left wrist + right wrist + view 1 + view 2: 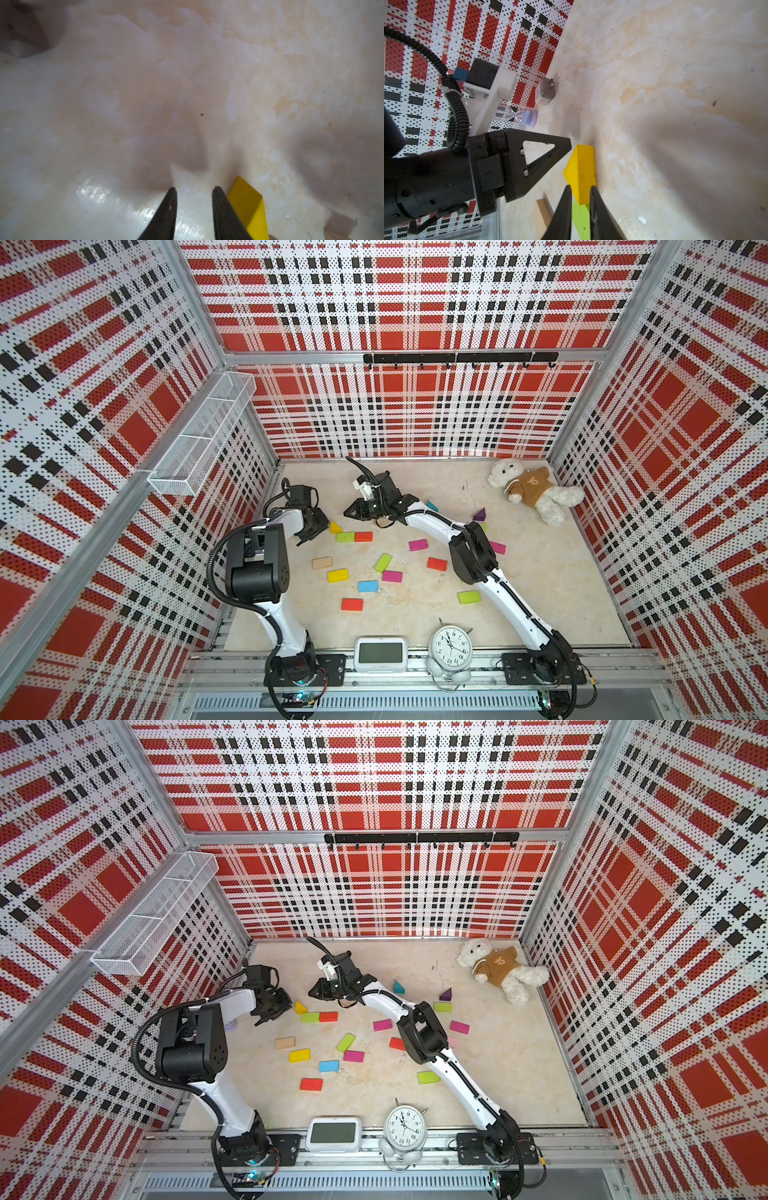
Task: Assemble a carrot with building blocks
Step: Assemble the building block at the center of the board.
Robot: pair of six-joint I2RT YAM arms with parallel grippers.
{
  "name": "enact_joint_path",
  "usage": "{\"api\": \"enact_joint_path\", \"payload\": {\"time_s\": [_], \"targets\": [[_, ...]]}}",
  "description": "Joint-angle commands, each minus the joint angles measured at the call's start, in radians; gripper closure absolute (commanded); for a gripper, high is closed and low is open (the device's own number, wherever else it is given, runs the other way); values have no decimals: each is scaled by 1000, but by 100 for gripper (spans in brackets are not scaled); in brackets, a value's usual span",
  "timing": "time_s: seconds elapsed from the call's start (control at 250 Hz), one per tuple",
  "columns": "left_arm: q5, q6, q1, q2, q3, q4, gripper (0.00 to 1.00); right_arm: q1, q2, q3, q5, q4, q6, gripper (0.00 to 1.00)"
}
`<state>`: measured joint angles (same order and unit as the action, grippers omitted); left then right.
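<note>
**Carrot barely begun: three blocks lined up, the rest loose**

A yellow wedge (pixel 335 527), lime brick (pixel 345 536) and red-orange brick (pixel 363 536) sit in a row on the robot's left side of the desk (pixel 519 572). By that, most of the build seems left, with the scattered bricks (pixel 392 576) lying apart. The left arm is folded, elbow high, and the left pincer (pixel 194 189) is narrowly parted and empty, just beside the wedge. The right arm stretches across the desk, and the right pincer (pixel 579 188), with only a slim gap and holding nothing, points at the wedge.
</note>
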<state>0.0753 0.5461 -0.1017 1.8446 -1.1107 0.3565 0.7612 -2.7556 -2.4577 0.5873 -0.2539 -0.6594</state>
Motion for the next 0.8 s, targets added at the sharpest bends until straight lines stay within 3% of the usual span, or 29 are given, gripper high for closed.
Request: {"api": "enact_joint_path", "payload": {"time_s": [0.0, 0.796], "targets": [[5, 6, 12, 18, -29, -8, 67, 9, -41, -29, 13, 53, -16, 82], [8, -3, 46, 27, -28, -5, 67, 30, -58, -10, 7, 48, -21, 82]]}}
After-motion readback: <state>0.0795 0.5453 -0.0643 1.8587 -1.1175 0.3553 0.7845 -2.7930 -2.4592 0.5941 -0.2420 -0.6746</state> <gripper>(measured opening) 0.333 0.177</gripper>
